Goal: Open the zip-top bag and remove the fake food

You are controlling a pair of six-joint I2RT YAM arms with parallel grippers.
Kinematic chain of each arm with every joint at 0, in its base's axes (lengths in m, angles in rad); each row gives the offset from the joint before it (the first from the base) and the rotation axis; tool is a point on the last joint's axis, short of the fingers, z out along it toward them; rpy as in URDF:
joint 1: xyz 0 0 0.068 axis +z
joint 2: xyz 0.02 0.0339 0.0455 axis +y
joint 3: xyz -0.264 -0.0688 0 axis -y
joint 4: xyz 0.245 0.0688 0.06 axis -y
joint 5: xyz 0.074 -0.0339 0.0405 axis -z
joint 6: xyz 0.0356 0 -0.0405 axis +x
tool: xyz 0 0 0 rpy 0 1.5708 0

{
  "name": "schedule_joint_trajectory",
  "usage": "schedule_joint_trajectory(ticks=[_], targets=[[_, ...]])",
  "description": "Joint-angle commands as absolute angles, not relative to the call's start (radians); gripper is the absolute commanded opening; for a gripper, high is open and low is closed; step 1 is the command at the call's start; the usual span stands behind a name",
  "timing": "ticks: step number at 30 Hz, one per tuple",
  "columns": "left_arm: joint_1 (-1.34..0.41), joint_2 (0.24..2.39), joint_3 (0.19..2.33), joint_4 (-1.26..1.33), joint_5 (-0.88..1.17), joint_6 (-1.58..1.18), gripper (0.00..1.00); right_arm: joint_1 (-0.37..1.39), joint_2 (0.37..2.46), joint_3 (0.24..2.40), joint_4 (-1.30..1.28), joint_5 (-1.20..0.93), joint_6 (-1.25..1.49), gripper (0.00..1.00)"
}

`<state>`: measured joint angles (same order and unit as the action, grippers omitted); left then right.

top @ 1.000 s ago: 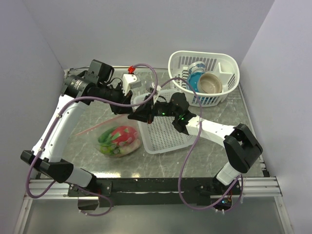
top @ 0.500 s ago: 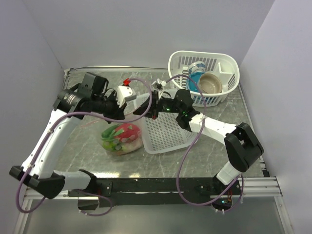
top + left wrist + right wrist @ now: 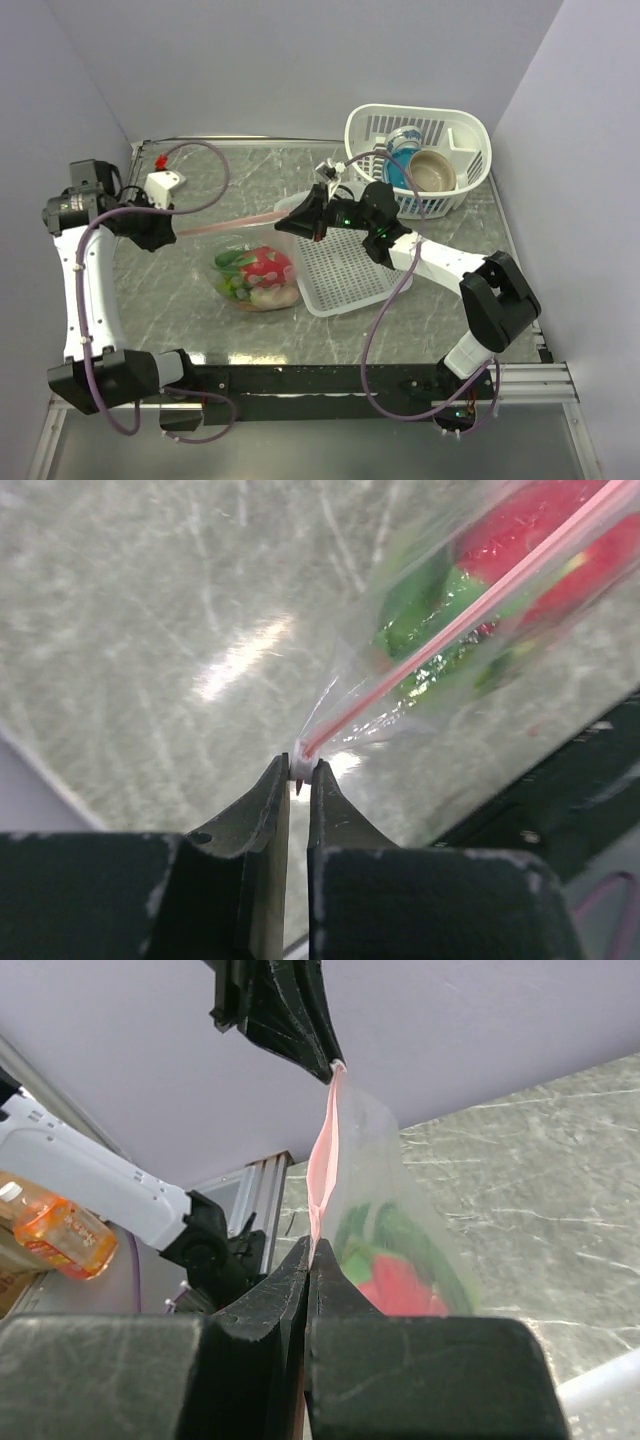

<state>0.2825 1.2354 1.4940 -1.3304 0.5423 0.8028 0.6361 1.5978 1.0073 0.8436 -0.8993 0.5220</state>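
Note:
The zip-top bag (image 3: 255, 275) is clear, with red, green and pale fake food (image 3: 262, 270) inside, and its belly rests on the table. Its pink zip strip (image 3: 235, 220) stretches taut between both grippers. My left gripper (image 3: 172, 232) is shut on the strip's left end, which shows as a small white piece in the left wrist view (image 3: 300, 765). My right gripper (image 3: 300, 213) is shut on the strip's right end (image 3: 313, 1248). The bag (image 3: 400, 1190) hangs past it with the food (image 3: 400, 1285) inside. The left gripper (image 3: 335, 1063) shows at the strip's far end.
A flat white perforated tray (image 3: 345, 280) lies under my right arm, right of the bag. A white basket (image 3: 470, 130) at the back right holds a tan bowl (image 3: 432, 170) and a blue cup (image 3: 403, 145). Walls stand close on the left, back and right.
My left gripper has moved far to the left, away from the right gripper, and the pink strip is now drawn out long between them. The bag has shifted slightly right.

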Motion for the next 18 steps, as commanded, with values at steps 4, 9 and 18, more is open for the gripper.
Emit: schedule_joint_trajectory(ticks=[4, 9, 18], targets=[[0.448, 1.267, 1.594, -1.379, 0.403, 0.924, 0.01, 0.597, 1.572, 1.049, 0.963, -0.874, 0.56, 0.09], [0.449, 1.34, 1.808, -1.371, 0.455, 0.833, 0.01, 0.647, 1.65, 1.169, 0.896, -0.793, 0.549, 0.47], [0.431, 1.476, 2.062, -1.273, 0.543, 0.532, 0.01, 0.655, 1.645, 1.267, 0.796, -0.707, 0.494, 1.0]])
